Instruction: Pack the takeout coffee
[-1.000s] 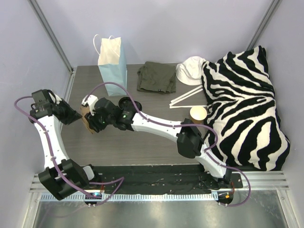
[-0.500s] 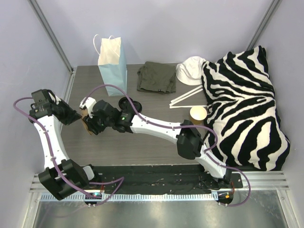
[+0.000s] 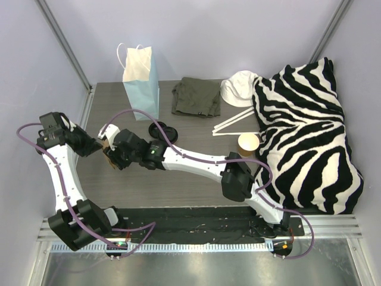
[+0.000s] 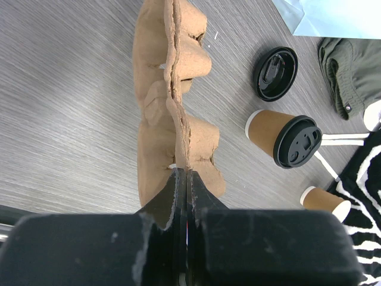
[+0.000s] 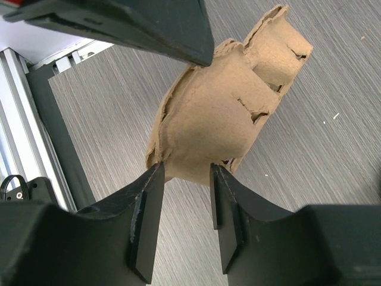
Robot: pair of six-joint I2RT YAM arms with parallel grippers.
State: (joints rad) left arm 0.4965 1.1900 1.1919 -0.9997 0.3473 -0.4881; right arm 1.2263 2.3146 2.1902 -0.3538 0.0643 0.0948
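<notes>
The takeout coffee (image 4: 281,134), a tan cup with a black lid, stands upright on the table in the left wrist view; in the top view its lid shows just behind the right arm. My left gripper (image 4: 182,176) (image 3: 99,145) is shut on the middle ridge of the brown pulp cup carrier (image 4: 174,113) (image 3: 110,158) and holds it edge-up at the table's left. My right gripper (image 5: 186,173) (image 3: 114,151) is open, its fingertips (image 5: 156,173) straddling one pocket of the carrier (image 5: 223,113). The blue paper bag (image 3: 143,74) stands at the back left.
A loose black lid (image 3: 162,129) (image 4: 275,72) lies behind the right arm. A lidless tan cup (image 3: 248,142) (image 4: 324,202) stands by white straws (image 3: 233,122). A green cloth (image 3: 196,96), a white hat (image 3: 238,88) and a zebra-striped cushion (image 3: 303,131) fill the back and right.
My right gripper has moved only slightly left. The left arm and the carrier have barely moved.
</notes>
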